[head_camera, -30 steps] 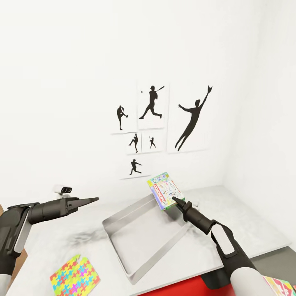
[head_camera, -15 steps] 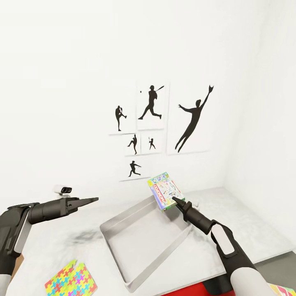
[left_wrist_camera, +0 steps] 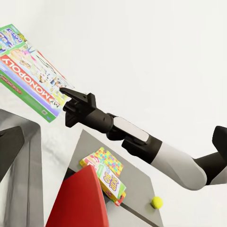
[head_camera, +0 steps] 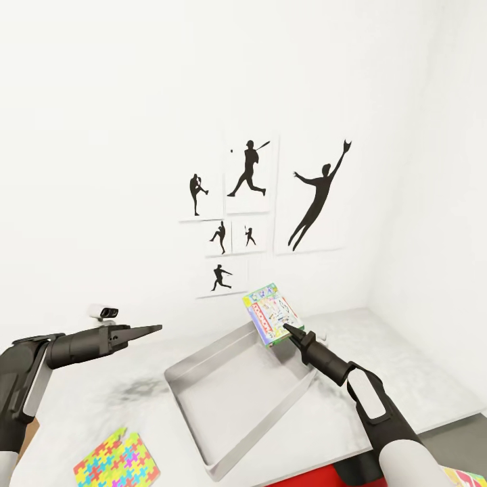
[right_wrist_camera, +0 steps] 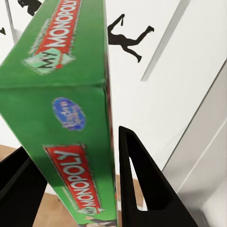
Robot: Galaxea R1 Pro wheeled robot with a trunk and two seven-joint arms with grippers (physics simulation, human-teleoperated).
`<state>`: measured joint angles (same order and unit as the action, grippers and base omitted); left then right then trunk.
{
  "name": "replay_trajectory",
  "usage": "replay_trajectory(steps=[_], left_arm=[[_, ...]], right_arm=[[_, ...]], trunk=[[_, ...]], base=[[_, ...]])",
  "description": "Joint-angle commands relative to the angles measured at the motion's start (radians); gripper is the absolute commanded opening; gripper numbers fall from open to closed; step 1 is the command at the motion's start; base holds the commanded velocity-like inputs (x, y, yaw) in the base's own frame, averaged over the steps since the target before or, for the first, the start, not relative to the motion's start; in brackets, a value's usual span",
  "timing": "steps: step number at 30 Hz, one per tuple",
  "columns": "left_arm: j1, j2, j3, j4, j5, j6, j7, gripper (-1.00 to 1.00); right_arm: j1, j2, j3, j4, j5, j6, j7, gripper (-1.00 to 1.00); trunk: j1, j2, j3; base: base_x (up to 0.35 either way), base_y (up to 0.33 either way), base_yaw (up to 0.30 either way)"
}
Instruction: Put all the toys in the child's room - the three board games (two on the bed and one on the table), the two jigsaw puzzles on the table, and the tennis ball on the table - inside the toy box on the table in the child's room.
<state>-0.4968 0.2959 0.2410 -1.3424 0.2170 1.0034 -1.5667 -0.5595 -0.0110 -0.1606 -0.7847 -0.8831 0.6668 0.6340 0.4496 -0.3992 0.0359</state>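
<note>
My right gripper (head_camera: 287, 329) is shut on the lower edge of a multicolour My Monopoly board game (head_camera: 272, 314), held tilted in the air above the far corner of the light-grey toy box (head_camera: 230, 399). In the right wrist view the green box edge (right_wrist_camera: 71, 118) sits between both fingers (right_wrist_camera: 135, 175). My left gripper (head_camera: 154, 329) hovers open and empty over the table (head_camera: 81, 399), left of the toy box. One jigsaw puzzle (head_camera: 118, 461) lies flat near the front edge. The left wrist view shows another jigsaw puzzle (left_wrist_camera: 111, 158), a board game (left_wrist_camera: 112, 183) and the tennis ball (left_wrist_camera: 156, 202) on the lower dark section.
Black baseball silhouette posters (head_camera: 253, 203) hang on the white wall behind the table. A small white device (head_camera: 103, 312) stands at the table's back left. A red part (head_camera: 297, 473) shows at the bottom, close to the toy box's near rim.
A second ago the whole view shifted slightly, leaving the toy box, puzzle and posters a little further left. Both arms and the held game keep their places.
</note>
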Motion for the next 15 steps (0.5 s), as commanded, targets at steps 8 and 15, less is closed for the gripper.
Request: replay_trajectory(steps=[8, 15], left_arm=[[0.000, 0.001, 0.000, 0.000, -0.001, 0.011, -0.004, 1.00], [0.000, 0.002, 0.000, 0.001, -0.001, 0.011, -0.004, 1.00]], right_arm=[[0.000, 0.000, -0.002, 0.001, -0.003, 0.007, -0.002, -1.00], [-0.009, -0.003, -0.004, 0.011, 0.107, 0.049, -0.067, -1.00]], trunk=[[0.000, -0.001, 0.000], [0.000, -0.001, 0.000]], base=[[0.000, 0.000, 0.000], [0.000, 0.000, 0.000]])
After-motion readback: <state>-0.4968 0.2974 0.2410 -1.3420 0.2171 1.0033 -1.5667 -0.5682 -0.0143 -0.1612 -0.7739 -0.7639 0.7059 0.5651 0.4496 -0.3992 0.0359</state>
